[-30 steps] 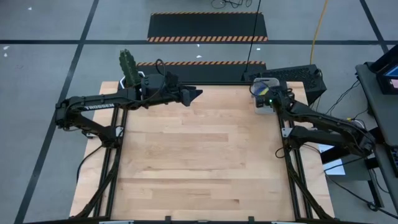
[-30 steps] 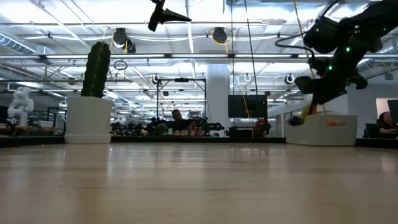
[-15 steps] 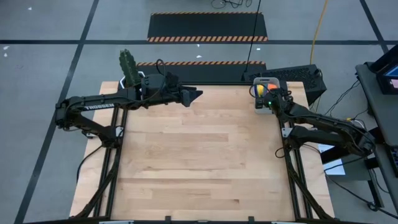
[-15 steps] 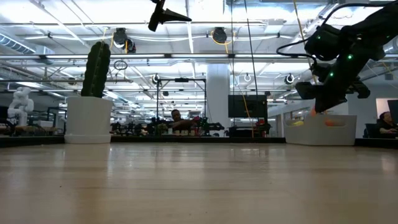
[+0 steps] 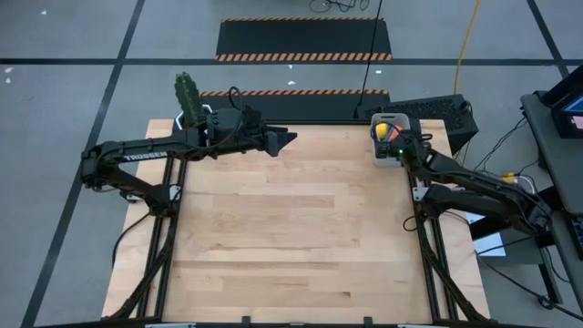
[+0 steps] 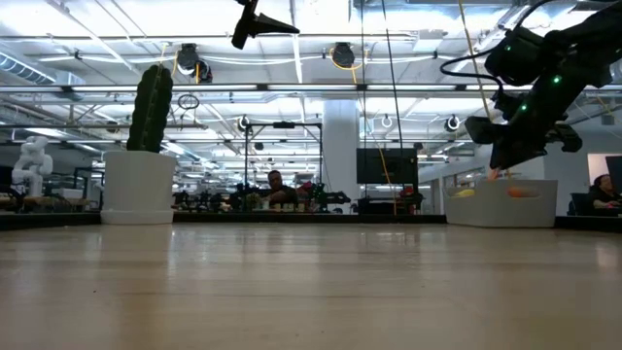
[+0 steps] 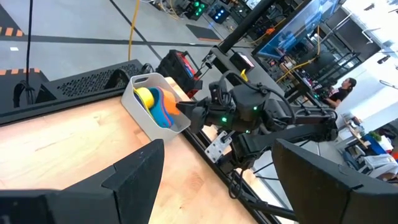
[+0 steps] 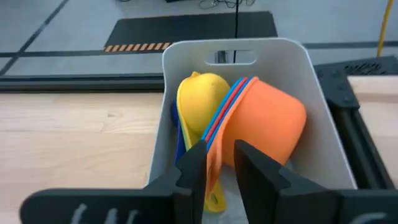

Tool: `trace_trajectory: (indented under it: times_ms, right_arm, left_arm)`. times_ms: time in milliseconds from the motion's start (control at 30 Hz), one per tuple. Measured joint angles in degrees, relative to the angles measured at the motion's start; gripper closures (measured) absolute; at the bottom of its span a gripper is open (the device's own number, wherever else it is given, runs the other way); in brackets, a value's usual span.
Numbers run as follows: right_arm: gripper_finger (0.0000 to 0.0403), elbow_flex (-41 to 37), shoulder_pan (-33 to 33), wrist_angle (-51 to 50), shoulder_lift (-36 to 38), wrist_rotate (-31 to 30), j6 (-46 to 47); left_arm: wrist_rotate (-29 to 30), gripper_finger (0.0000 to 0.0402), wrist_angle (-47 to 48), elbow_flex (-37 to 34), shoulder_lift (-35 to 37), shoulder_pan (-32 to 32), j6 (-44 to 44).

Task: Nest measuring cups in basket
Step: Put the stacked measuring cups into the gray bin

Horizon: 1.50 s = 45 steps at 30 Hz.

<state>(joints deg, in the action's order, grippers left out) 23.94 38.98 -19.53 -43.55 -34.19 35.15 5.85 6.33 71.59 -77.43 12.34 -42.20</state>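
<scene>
Measuring cups sit stacked inside the basket; right pincer just above its rim — fingers slightly parted, empty.
Judged light, stiff, slippery plastic — grip the flat handles. Left pincer, well away from the basket: open, empty.

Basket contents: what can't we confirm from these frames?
- Cup count: in the right wrist view the orange cup and yellow cup cover the stack; only red and blue rims show between them.
- High view: the right gripper overlaps the basket; the cups are too small to separate.
- Low view: the basket's opaque wall hides all but bits of the cups.
- Green cup: not visible in any view.
</scene>
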Motion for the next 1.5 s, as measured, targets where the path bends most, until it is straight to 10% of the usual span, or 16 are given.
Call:
trace_trajectory:
  times_ms: [733,1033,1500]
  right_arm:
    - [0.0321,16.87,2.00,-18.60,-1.31,14.49,9.10]
    - [0.0230,21.87,5.12,-24.06,-9.45,31.80,14.18]
    - [0.0105,29.31,13.17,-23.90,-11.03,40.88,15.73]
  left_arm:
    - [-1.59,0.0103,-0.07,-0.01,0.00,2.62,2.15]
    - [-4.47,0.0103,-0.09,0.00,0.00,4.97,3.54]
    - [-7.81,0.0103,-0.09,0.00,0.00,6.40,4.51]
